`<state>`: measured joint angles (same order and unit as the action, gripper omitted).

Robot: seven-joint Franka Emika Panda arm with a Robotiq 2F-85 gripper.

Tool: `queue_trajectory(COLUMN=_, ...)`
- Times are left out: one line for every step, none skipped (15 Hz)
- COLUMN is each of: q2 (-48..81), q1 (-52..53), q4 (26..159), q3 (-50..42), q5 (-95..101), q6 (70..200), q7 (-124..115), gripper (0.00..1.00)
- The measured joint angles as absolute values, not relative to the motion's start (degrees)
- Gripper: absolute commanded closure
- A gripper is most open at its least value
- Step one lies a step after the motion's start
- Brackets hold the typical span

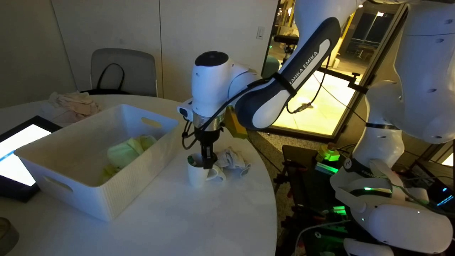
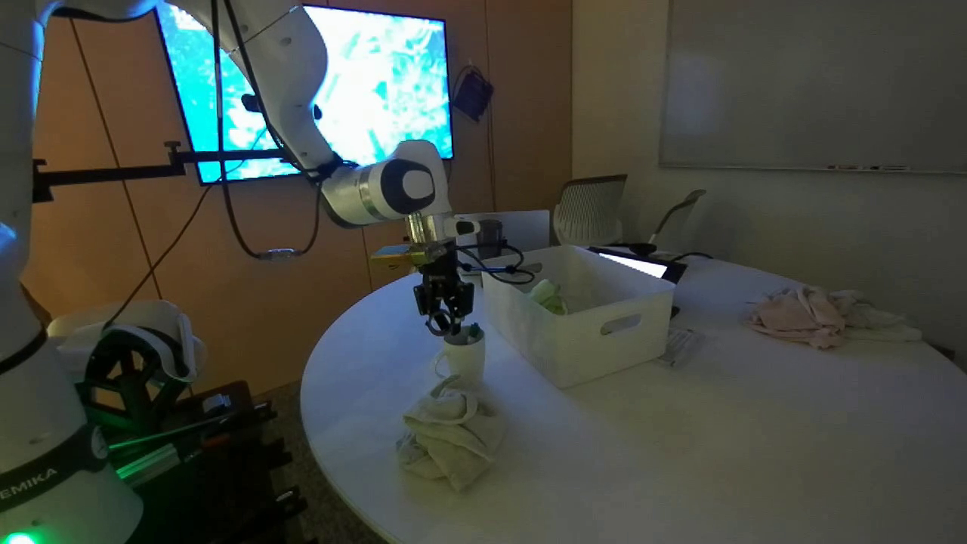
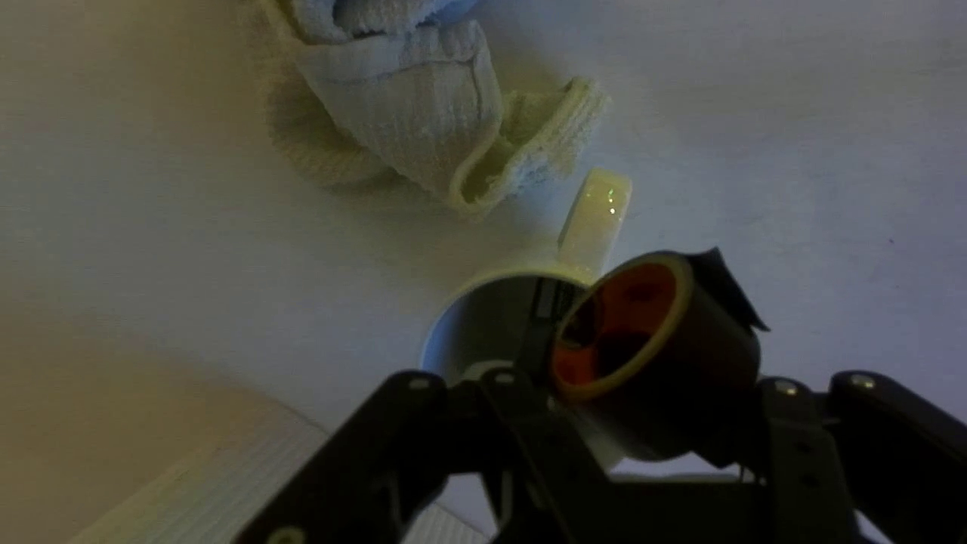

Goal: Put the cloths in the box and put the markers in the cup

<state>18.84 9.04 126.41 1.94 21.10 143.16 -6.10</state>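
Note:
My gripper (image 1: 208, 163) points down over the white cup (image 1: 197, 177) and is shut on a dark tape roll (image 3: 665, 370) with an orange inside. The roll also shows as a ring in an exterior view (image 2: 440, 323). One fingertip overlaps the cup's mouth in the wrist view. A dark green tip (image 2: 474, 331), perhaps a marker, stands in the cup. A crumpled pale cloth (image 3: 408, 106) lies beside the cup's handle. Yellow-green cloth (image 1: 128, 153) lies inside the white box (image 1: 138, 186). Pink and white cloths (image 2: 801, 313) lie on the table beyond the box.
A tablet with a lit screen (image 1: 26, 153) leans beside the box. A dark round object (image 1: 7, 233) stands at the table's near left. A clear flat packet (image 2: 680, 346) lies beside the box. The table's curved edge (image 1: 275, 199) faces the robot base.

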Motion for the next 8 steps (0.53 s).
queue_trajectory(q2=19.28, q1=9.03, q4=126.38, q3=1.84, q5=21.10, q6=144.07, q7=-6.10, gripper=0.91)
queue_trajectory(q2=19.76, q1=9.03, q4=126.37, q3=1.66, q5=21.10, q6=144.98, q7=-6.10, gripper=0.92)
queue_trajectory(q2=20.04, q1=9.01, q4=126.33, q3=1.50, q5=21.10, q6=145.66, q7=-6.10, gripper=0.91)
queue_trajectory(q2=20.11, q1=8.99, q4=126.25, q3=1.36, q5=21.10, q6=146.04, q7=-6.10, gripper=0.91)
queue_trajectory(q2=20.18, q1=8.95, q4=126.21, q3=1.17, q5=21.10, q6=146.52, q7=-6.10, gripper=0.92)
queue_trajectory(q2=20.25, q1=8.90, q4=126.20, q3=0.98, q5=21.09, q6=146.99, q7=-6.10, gripper=0.91)
queue_trajectory(q2=20.32, q1=8.81, q4=126.20, q3=0.77, q5=21.07, q6=147.56, q7=-6.13, gripper=0.92)
queue_trajectory(q2=20.38, q1=8.67, q4=126.20, q3=0.56, q5=21.05, q6=148.03, q7=-6.13, gripper=0.91)
